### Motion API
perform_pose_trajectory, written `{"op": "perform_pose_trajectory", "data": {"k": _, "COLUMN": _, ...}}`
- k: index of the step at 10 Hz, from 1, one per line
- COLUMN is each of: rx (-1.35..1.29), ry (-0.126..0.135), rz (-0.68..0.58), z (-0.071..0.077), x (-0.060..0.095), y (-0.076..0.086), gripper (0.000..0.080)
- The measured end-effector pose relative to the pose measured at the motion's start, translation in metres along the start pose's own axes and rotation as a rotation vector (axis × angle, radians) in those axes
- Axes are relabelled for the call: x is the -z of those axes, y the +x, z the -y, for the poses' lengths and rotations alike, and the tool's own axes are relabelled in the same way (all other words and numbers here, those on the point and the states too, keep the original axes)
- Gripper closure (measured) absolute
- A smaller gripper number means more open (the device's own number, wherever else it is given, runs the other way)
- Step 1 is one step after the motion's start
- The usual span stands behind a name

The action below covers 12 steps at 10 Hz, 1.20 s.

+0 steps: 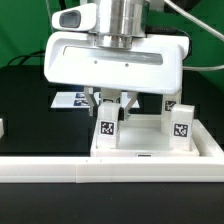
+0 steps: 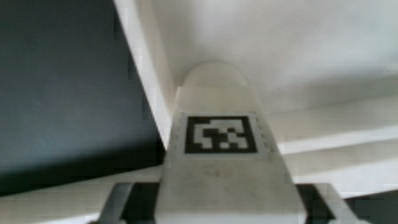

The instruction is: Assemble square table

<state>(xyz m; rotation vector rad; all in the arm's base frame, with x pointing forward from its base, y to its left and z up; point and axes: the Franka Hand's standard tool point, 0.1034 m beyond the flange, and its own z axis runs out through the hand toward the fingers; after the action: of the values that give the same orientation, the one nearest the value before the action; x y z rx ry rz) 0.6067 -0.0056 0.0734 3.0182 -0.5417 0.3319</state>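
The square table's white slab (image 1: 165,148) lies on the black table at the exterior view's right, against the front wall. Two white tagged legs stand upright in its right corners. My gripper (image 1: 108,104) is shut on another tagged leg (image 1: 107,131), which stands upright with its lower end at the slab's left corner. In the wrist view the held leg (image 2: 221,130) runs out from between my fingers (image 2: 128,200), tag facing the camera, over the slab's white rim (image 2: 311,60). Whether the leg is seated in a socket is hidden.
The long white border wall (image 1: 110,176) runs along the front. The marker board (image 1: 70,100) lies behind the gripper at the exterior view's left. A small white part (image 1: 2,127) shows at the left edge. Black tabletop (image 2: 63,90) lies beside the slab.
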Motion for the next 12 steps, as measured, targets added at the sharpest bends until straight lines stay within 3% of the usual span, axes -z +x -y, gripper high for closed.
{"op": "perform_pose_trajectory", "data": {"k": 3, "rx": -0.322, "ry": 0.002, "rz": -0.002, "z": 0.0100, "x": 0.0012, "y": -0.0036, "gripper": 0.0509}}
{"op": "perform_pose_trajectory", "data": {"k": 8, "rx": -0.904, "ry": -0.027, "rz": -0.017, "z": 0.0087, "x": 0.0016, "y": -0.0045, "gripper": 0.0507}}
{"op": "perform_pose_trajectory", "data": {"k": 9, "rx": -0.970, "ry": -0.041, "rz": -0.012, "z": 0.0084, "x": 0.0018, "y": -0.0051, "gripper": 0.0507}}
{"op": "perform_pose_trajectory", "data": {"k": 12, "rx": -1.135, "ry": -0.044, "rz": 0.014, "z": 0.0034, "x": 0.0006, "y": -0.0028, "gripper": 0.0505}}
